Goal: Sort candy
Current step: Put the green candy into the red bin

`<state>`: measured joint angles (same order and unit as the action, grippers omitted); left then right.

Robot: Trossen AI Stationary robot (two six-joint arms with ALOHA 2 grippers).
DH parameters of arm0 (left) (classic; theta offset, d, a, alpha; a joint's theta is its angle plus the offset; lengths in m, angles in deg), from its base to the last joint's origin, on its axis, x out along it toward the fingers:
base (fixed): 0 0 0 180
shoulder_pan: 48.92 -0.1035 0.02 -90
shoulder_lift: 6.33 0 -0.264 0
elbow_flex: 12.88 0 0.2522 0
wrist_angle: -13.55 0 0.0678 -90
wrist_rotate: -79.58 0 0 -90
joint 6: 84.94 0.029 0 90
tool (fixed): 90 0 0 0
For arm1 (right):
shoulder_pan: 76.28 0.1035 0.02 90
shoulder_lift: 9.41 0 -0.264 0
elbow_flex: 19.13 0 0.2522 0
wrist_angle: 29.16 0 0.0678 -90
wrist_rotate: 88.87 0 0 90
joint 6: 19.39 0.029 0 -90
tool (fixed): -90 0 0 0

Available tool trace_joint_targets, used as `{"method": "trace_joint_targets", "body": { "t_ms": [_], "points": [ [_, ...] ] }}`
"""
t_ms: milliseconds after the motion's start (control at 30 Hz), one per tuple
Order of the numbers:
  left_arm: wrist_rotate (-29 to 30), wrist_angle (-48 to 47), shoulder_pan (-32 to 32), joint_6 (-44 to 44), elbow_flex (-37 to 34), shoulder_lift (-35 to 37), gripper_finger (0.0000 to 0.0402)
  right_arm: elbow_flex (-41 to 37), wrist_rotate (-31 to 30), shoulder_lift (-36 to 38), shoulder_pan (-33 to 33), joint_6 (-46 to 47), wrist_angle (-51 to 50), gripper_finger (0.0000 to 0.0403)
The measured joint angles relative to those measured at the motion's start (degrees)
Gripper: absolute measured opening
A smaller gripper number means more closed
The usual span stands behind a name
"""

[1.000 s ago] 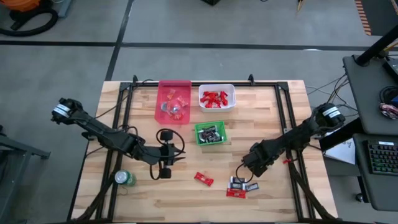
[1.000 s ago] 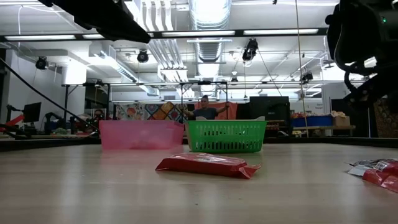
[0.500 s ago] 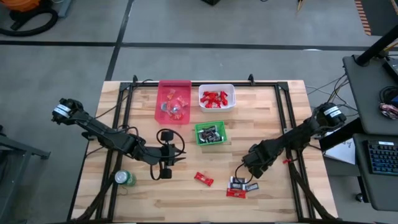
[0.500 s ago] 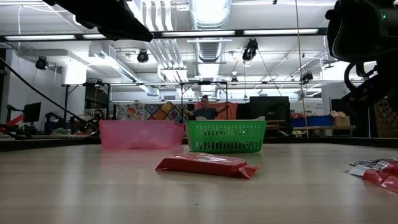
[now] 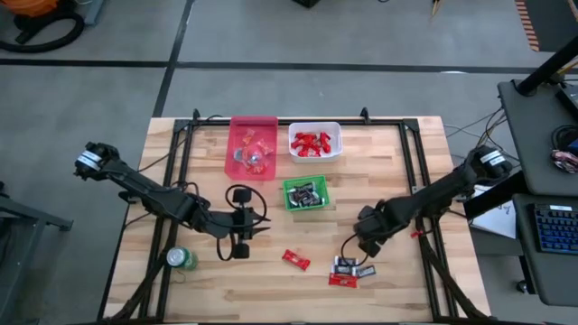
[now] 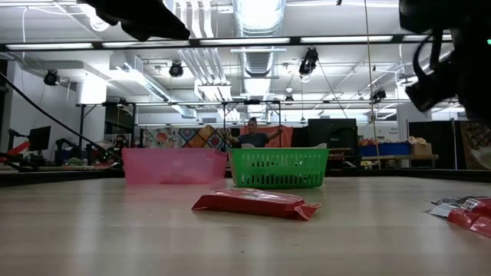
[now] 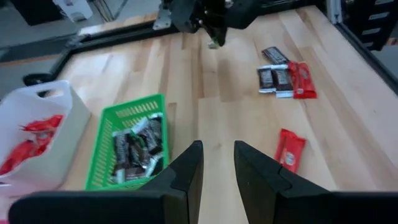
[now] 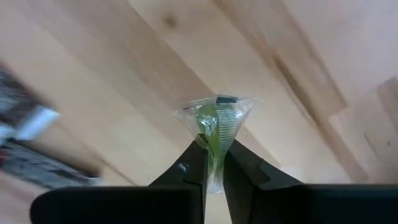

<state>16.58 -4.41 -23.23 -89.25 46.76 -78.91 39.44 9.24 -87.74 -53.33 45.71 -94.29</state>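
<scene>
My right gripper [image 8: 213,152] is shut on a small green candy in a clear wrapper [image 8: 215,121], above the wood near the table's right front. Just beyond it lies a cluster of dark and red candy [image 5: 349,269]. A single red candy [image 5: 295,260] lies at front centre. Dark candy fills the green bin [image 5: 305,194], and red candy fills the white bin [image 5: 314,141]. Over the table's left centre my left gripper [image 7: 216,168] hovers mostly shut, with nothing between its fingers. My right gripper pinches the green candy's clear wrapper [image 8: 214,144] between its two fingers [image 8: 193,165]. The fingers point down from above. The wrapper's free end fans out past the fingertips. In the left wrist view the candy [image 7: 214,42] hangs below the gripper, clear of the table.
A pink bin [image 5: 252,144] with mixed sweets stands at the back beside the white bin. A green can [image 5: 181,259] stands at the front left. Black frame rails [image 5: 411,171] run along the table's sides. Bare wood lies between the bins and the loose candy.
My right gripper has risen a little from the table beside the candy cluster. The loose candies on the table have stayed where they were.
</scene>
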Motion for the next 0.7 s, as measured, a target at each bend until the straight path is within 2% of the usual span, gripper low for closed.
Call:
{"method": "trace_joint_targets", "body": {
  "t_ms": [167,300,400,467,600,700],
  "points": [
    [2.63,-0.74,-0.02,1.84,0.46,0.63,0.0074,2.96,-6.35,4.70,-0.81,-4.08,2.29,0.0029],
    [4.07,-0.93,-0.02,2.30,0.46,0.65,0.0074,5.16,-14.66,7.70,-2.90,-12.95,9.87,0.0029],
    [9.34,-1.38,0.00,1.82,0.79,0.65,0.0074,5.96,-19.71,8.86,-5.11,-23.78,20.80,0.0029],
    [11.82,-2.74,0.04,1.21,2.11,0.67,0.0074,6.15,-20.54,8.90,-7.06,-32.55,29.62,0.0029],
    [12.03,-9.80,0.17,0.95,6.24,0.83,0.0074,6.15,-19.88,7.65,-11.77,-49.10,48.27,0.0029],
    [12.03,-14.06,0.16,0.34,8.96,0.83,0.0074,6.15,-19.78,5.46,-15.69,-57.58,59.69,0.0029]
  ]
}}
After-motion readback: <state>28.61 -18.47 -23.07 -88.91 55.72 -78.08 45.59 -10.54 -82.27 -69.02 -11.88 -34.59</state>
